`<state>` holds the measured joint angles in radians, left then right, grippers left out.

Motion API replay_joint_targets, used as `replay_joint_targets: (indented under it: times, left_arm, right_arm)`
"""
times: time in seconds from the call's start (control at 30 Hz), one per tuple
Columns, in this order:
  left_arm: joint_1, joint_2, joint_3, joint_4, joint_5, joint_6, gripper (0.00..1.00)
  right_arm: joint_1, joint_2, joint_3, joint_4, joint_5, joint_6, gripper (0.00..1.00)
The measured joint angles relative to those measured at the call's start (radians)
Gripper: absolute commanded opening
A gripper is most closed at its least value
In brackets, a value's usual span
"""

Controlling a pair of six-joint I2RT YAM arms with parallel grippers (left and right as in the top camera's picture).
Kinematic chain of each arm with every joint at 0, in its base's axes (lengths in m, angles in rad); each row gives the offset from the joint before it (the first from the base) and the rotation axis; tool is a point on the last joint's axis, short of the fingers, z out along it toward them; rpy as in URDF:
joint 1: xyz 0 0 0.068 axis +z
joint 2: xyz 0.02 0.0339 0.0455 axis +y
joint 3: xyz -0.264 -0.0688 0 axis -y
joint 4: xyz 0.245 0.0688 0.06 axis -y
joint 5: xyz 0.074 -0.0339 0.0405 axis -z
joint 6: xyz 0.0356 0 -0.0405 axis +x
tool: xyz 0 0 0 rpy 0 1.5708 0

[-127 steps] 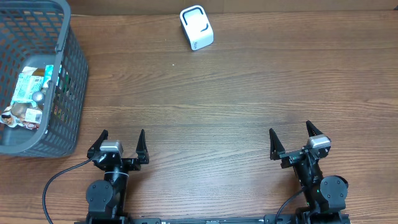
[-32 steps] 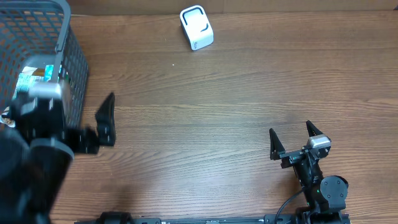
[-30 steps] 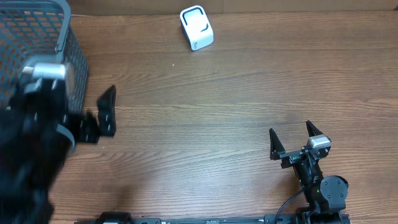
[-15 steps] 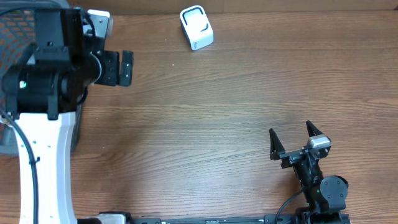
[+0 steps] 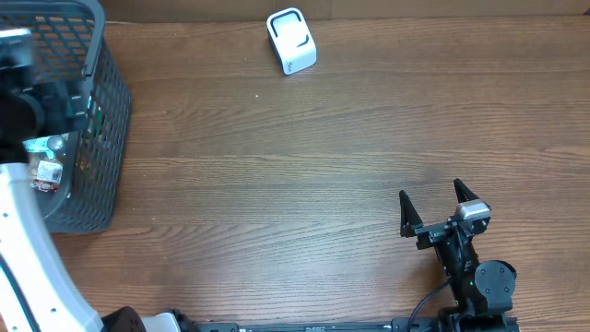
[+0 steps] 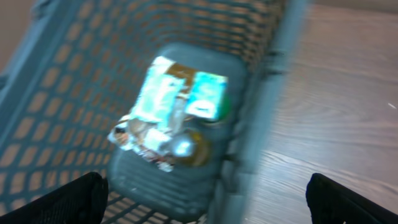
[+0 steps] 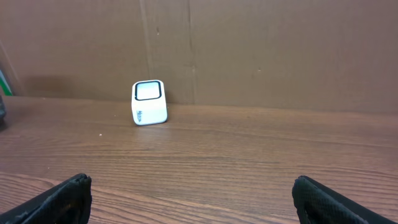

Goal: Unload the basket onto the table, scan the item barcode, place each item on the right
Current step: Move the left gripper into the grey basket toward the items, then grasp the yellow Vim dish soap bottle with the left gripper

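Left hand [image 6: 205,202] released, empty, above basket [image 6: 273,93]. Packets [image 6: 165,109] below judged light, crinkly, slippery (foil, probably); pinch across a flat edge. Right hand [image 7: 196,199] released.

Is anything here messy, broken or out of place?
Nothing looks spilled or broken. The packets lie in a jumbled heap at the bottom of the grey basket, and the white scanner sits turned slightly askew near the back edge of the table. It looks untidy rather than wrong.
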<state>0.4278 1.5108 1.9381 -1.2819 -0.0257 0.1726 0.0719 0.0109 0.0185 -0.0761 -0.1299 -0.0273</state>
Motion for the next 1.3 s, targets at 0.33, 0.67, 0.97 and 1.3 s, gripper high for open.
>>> replay_joint_targets:
  times: [0.33,0.67,0.97,1.3]
  left_arm:
    - [0.241,0.137,0.005,0.027,0.076,0.019,1.00]
    - [0.254,0.373,0.006,0.005,0.181,0.130,1.00]
    - [0.253,0.458,0.006,-0.009,0.263,0.184,1.00]
    - [0.208,0.494,-0.106,0.068,0.279,0.222,0.93]
  right_arm:
    - [0.000,0.000,0.000,0.000,0.000,0.000,1.00]
    - [0.000,0.000,0.000,0.000,0.000,0.000,1.00]
    - [0.000,0.000,0.000,0.000,0.000,0.000,1.00]
    - [0.000,0.000,0.000,0.000,0.000,0.000,1.00]
